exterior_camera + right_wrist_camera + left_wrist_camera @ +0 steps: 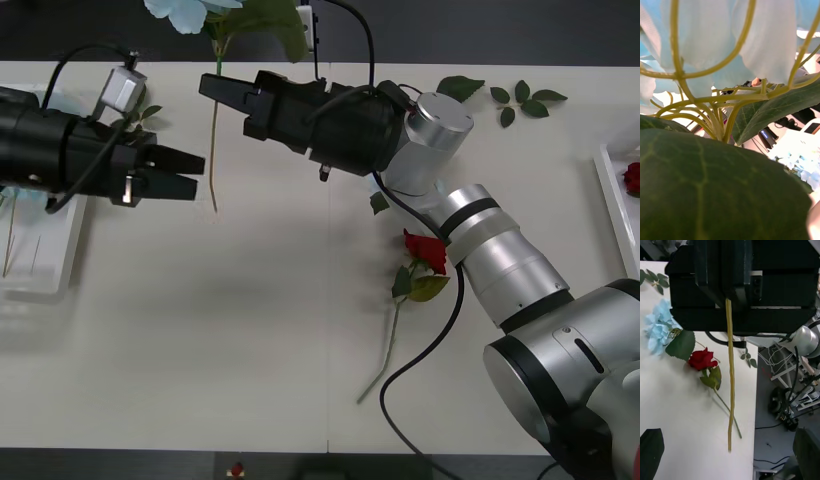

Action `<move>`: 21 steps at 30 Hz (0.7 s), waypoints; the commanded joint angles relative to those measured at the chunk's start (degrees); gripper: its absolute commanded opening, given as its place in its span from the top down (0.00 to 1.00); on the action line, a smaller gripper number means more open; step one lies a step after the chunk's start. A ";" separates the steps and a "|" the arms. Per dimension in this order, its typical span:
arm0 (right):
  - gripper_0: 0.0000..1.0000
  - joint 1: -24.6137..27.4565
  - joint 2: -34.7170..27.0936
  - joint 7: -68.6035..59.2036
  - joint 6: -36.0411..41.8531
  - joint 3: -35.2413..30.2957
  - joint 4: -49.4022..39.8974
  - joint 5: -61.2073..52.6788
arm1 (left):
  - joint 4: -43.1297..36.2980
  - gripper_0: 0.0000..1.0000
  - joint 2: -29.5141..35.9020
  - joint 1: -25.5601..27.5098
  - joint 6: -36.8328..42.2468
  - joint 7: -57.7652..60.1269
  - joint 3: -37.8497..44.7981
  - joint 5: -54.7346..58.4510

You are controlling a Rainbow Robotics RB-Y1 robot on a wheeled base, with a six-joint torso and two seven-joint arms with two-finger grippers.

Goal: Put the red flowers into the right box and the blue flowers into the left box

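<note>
My right gripper (pixel 213 88) is shut on the thin stem (pixel 213 150) of a blue flower (pixel 188 12), held upright above the table's far side, with its bloom at the view's top edge. The right wrist view looks up into the pale petals (pixel 763 37) and a big leaf (pixel 715 187). My left gripper (pixel 192 172) is open, just left of the hanging stem (pixel 729 371). One red flower (pixel 425 250) lies mid-table beside my right forearm. Another blue flower (pixel 658 330) lies behind it. The left box (pixel 45 275) holds a stem. The right box (pixel 610 190) holds a red flower (pixel 632 178).
Loose green leaf sprigs (pixel 522 100) and a single leaf (pixel 460 87) lie at the far right of the table. A small leaf (pixel 379 203) rests under my right arm. The table's front edge runs along the bottom, with open tabletop in the middle left.
</note>
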 commanded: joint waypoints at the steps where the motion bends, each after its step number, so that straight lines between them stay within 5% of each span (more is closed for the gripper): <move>1: 1.00 -1.94 0.08 -1.82 0.43 0.04 -1.02 -0.74 | -3.15 0.00 -0.84 -1.46 -4.21 0.06 -4.24 0.89; 2: 1.00 -1.94 0.08 -1.91 0.43 0.04 -1.02 -0.83 | -3.50 0.00 -1.28 -1.55 -5.09 0.06 -5.03 0.89; 3: 1.00 -1.85 0.00 -2.00 0.52 0.04 -1.02 -0.83 | -3.68 0.11 -1.54 -1.55 -5.53 0.15 -5.47 0.89; 6: 1.00 -1.85 0.08 -2.17 0.78 0.04 -1.02 -0.83 | -3.76 1.00 -2.16 -1.46 -6.41 0.59 -6.17 0.80; 21: 1.00 -1.85 -0.53 -2.17 1.13 0.04 -1.02 -1.36 | -3.68 1.00 -1.19 -0.93 -4.83 1.91 -5.21 2.82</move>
